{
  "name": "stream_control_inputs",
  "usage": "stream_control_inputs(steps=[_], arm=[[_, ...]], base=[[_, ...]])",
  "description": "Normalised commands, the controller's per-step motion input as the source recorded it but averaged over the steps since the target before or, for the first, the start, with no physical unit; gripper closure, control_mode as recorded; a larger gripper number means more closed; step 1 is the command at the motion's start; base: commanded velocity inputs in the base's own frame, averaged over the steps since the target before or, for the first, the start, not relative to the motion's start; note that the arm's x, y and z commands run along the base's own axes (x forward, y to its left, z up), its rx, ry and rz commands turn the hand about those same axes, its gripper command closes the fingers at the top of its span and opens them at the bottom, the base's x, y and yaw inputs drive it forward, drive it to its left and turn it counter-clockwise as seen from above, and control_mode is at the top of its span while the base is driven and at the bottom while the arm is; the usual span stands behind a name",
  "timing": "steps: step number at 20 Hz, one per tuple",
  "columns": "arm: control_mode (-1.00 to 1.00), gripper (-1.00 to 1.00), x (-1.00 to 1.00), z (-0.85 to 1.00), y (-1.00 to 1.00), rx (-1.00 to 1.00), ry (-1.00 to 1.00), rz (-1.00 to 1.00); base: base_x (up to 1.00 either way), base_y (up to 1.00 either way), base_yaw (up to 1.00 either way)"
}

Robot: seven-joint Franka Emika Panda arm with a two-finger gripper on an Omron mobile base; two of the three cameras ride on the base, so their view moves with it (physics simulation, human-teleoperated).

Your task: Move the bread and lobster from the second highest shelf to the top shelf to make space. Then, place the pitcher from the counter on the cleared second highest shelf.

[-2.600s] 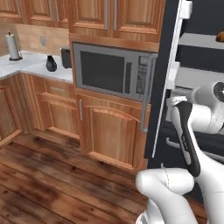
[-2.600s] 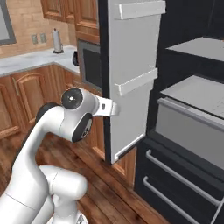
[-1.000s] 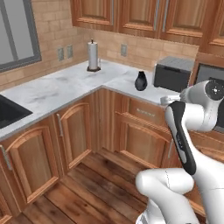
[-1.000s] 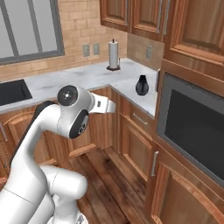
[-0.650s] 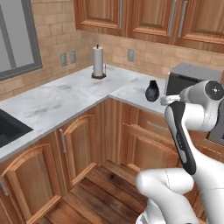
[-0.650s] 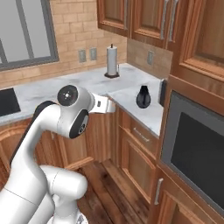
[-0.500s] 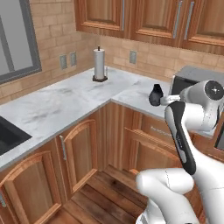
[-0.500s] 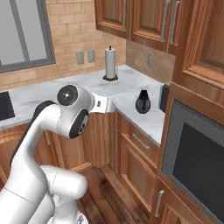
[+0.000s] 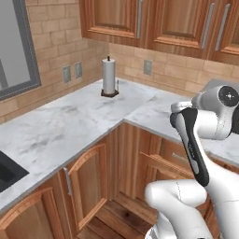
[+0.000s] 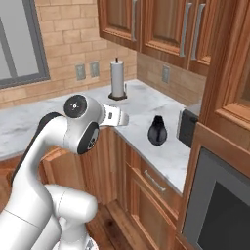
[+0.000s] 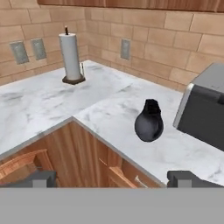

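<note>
Pincer (image 11: 112, 178), jaws spread and empty, faces the glossy black bulbous pitcher (image 11: 149, 122) at twelve o'clock on the white veined marble bench (image 11: 109, 103), apparently lining up a grasp.

Light is even and soft, with no single source to be made out and no glare on the counter (image 11: 52, 105). The pitcher (image 11: 149, 124) shows a faint sheen and casts no visible shadow onto the marble. All views are rendered, slightly soft and low in detail, without visible edge distortion or blur.
</note>
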Motion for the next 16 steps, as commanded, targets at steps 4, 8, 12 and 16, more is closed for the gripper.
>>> stream_control_inputs(steps=[4,8,12,16], arm=[[1.0,-1.0,0.0,0.0,0.0,0.0,0.0,0.0],[1.0,-1.0,0.0,0.0,0.0,0.0,0.0,0.0],[1.0,-1.0,0.0,0.0,0.0,0.0,0.0,0.0],[-1.0,-1.0,0.01,-0.16,-0.23,-0.01,0.13,-0.01]], base=[[0.78,0.0,-0.03],[0.75,0.0,-0.03],[0.42,-0.08,-0.02],[0.04,-0.05,0.0]])
